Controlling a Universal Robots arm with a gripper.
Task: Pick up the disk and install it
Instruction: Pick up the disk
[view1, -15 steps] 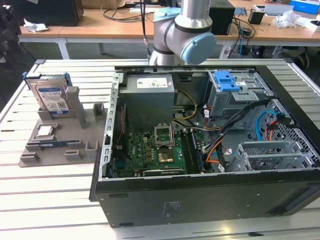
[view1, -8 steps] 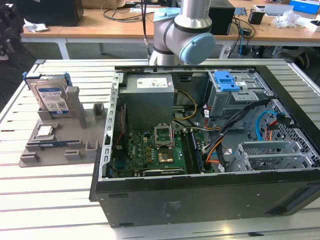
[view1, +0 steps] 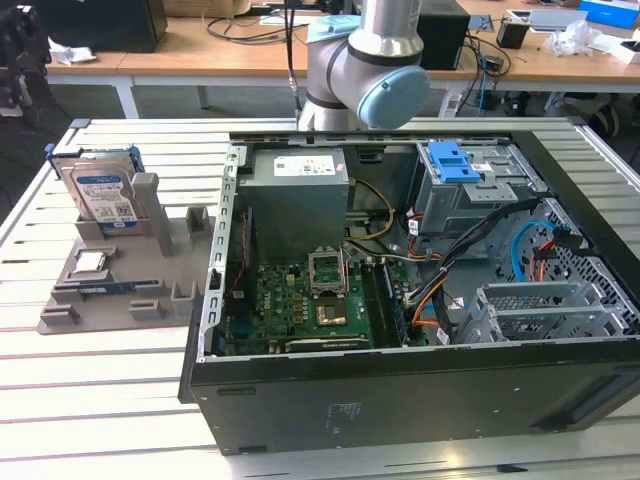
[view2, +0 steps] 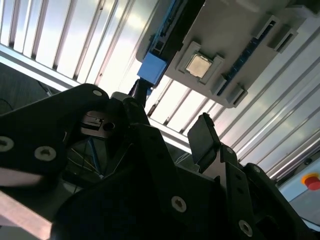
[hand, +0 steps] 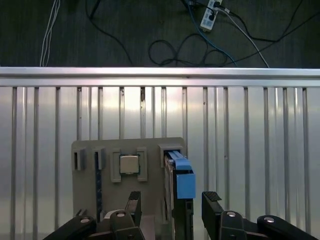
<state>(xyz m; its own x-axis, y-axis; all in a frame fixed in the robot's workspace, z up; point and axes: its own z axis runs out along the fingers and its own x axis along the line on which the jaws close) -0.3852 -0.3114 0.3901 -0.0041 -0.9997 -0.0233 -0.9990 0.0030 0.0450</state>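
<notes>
Disk (view1: 100, 195) stands on edge in a slot of the grey holder (view1: 175, 240), on the slatted table (view1: 100, 400) at the exterior view's left, well apart from the open computer case (view1: 400, 400); labelled face shows in the exterior view; blue carrier frame (hand: 184, 177) runs along its edges; not yet picked up. We judge it stiff and dense for its bulk; the metal faces look smooth and apt to slip; we take it as sensitive to knocks, so contact with the slot walls is a concern. The best hold, in our judgement, is across the two broad faces near the free upper edge, since the plastic frame looks the more flexible part. A small square chip (hand: 129, 163) sits in its own recess of the holder, just beside the disk's slot. Gripper (hand: 172, 197) hangs well above the holder, facing it from above, holding nothing; fingers (hand: 211, 199) spread wide; in the first wrist view the disk's upper edge lines up with the gap between them, with no contact. Arm (view1: 365, 60) rises behind the case in the exterior view.
</notes>
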